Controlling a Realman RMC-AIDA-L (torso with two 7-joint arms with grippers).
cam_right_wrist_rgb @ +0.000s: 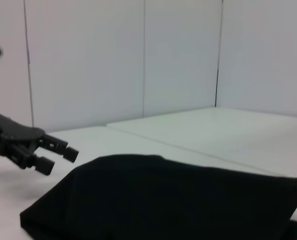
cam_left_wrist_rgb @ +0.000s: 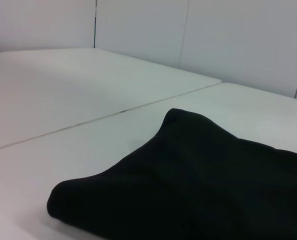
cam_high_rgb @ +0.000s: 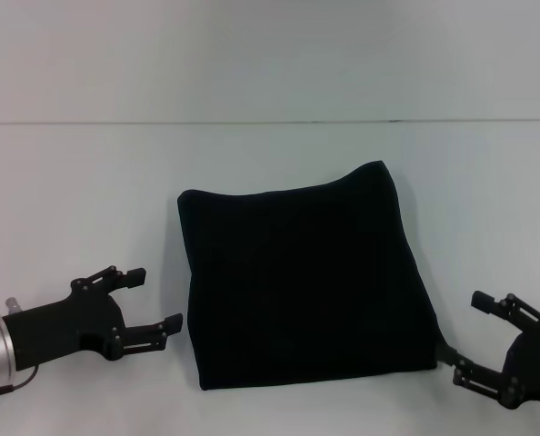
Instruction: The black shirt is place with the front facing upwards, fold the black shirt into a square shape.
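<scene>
Left gripper (cam_high_rgb: 154, 301) spread wide, empty, just left of black shirt (cam_high_rgb: 306, 282), not touching. Right gripper (cam_high_rgb: 470, 331) spread wide, empty, lower finger at shirt's near right corner. Shirt folded square on white table (cam_high_rgb: 70, 182). Seen from right wrist: left gripper (cam_right_wrist_rgb: 58, 157) above table.

A plain white, smooth-topped desk (cam_high_rgb: 79, 200) fills the head view, with a thin dark seam running straight across it from nine to three o'clock in the far half. On it lies one thing only: the black shirt (cam_high_rgb: 306, 282), a soft cloth garment folded into a rough square, resting flat just below the centre, towards six o'clock. Its corner at one o'clock bulges up slightly, and its near edge runs close to the desk's front.
</scene>
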